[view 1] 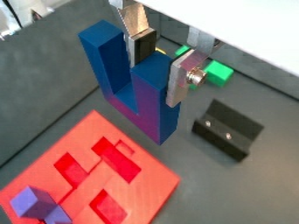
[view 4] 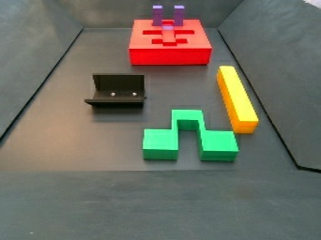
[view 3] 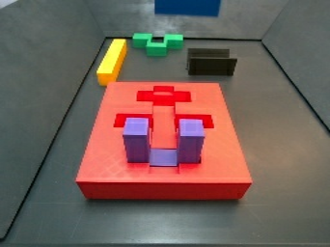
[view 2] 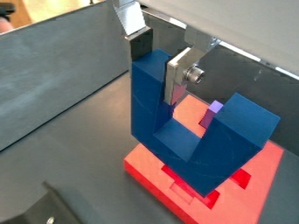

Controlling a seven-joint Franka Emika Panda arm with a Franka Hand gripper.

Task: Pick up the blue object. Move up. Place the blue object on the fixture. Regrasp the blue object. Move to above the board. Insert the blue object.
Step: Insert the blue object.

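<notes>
Our gripper (view 1: 159, 63) clamps one leg of the blue block (view 1: 131, 80), high over the red board (view 1: 100, 171). A tilted block could jam against the recess at insertion.

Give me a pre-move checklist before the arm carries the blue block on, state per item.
1. Gripper shut on the blue object, one leg between the fingers: ok.
2. Blue object clear of the floor, raised high, seen at the top edge in a side view: ok.
3. Fixture free of any piece: ok.
4. Purple piece already seated in the board: ok.
5. Free recesses remain on the board: ok.
6. Which recess fits the blue object: cannot tell.
</notes>
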